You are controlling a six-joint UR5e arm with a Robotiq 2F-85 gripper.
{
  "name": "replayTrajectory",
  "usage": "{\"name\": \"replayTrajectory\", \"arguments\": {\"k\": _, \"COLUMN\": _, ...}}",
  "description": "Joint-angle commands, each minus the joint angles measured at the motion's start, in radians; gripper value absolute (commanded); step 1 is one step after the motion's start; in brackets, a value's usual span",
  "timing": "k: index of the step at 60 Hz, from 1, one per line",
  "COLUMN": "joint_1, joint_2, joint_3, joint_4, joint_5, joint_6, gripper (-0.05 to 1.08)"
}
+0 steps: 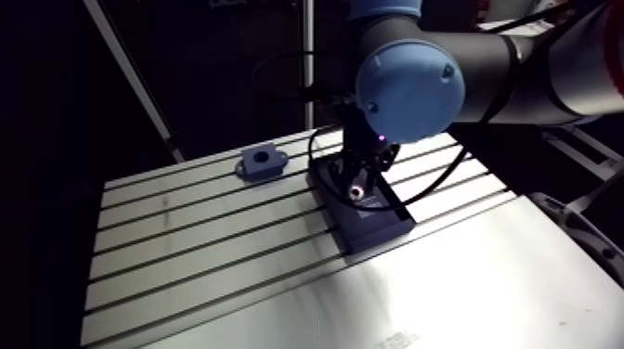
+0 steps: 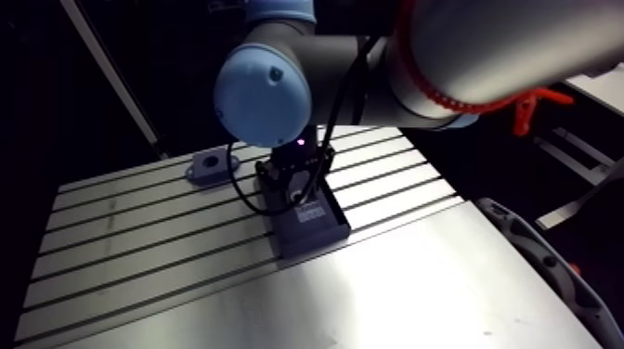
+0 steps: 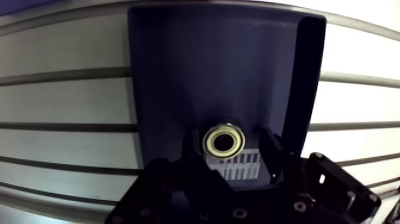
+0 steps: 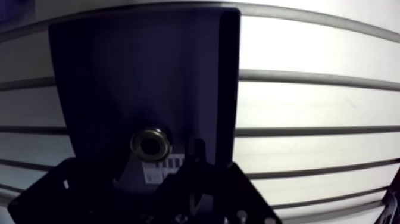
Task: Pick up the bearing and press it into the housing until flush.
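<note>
The gripper hangs low over a dark, shallow tray that sits on the slotted desk. In the wrist view its two fingers stand well apart, one on each side of the bearing. The bearing is a small pale ring with a dark bore. It lies flat on the tray floor, directly between the fingertips. A narrow gap shows between the ring and the finger on one side. The other finger is very close to the ring, but whether it touches cannot be made out. Nothing is clamped: the gripper is spread wide and straddles the bearing without holding it. A white label with printed bars lies on the tray floor just behind the ring, towards the gripper body.

In the arm view the tray lies square across the desk's slots, near the middle of the slotted area, with the wrist right above it. The housing, a small grey block with a round hole in its top, stands on the desk at about ten o'clock from the tray, apart from it and near the desk's far edge.
</note>
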Motion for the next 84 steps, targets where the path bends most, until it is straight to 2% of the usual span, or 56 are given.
{"name": "replayTrajectory", "arguments": {"k": 1, "joint_1": -0.001, "joint_2": 0.001, "joint_3": 0.001, "joint_4": 0.000, "joint_5": 0.000, "joint_6": 0.000, "gripper": 0.41}}
{"name": "replayTrajectory", "arguments": {"k": 23, "joint_1": 0.001, "joint_2": 0.002, "joint_3": 0.001, "joint_4": 0.000, "joint_5": -0.001, "joint_6": 0.000, "gripper": 0.41}}
{"name": "replayTrajectory", "arguments": {"k": 50, "joint_1": 0.001, "joint_2": 0.007, "joint_3": -0.002, "joint_4": 0.000, "joint_5": 0.000, "joint_6": 0.001, "gripper": 0.54}}
{"name": "replayTrajectory", "arguments": {"k": 84, "joint_1": 0.001, "joint_2": 0.001, "joint_3": -0.010, "joint_4": 0.000, "joint_5": -0.001, "joint_6": 0.000, "gripper": 0.61}}
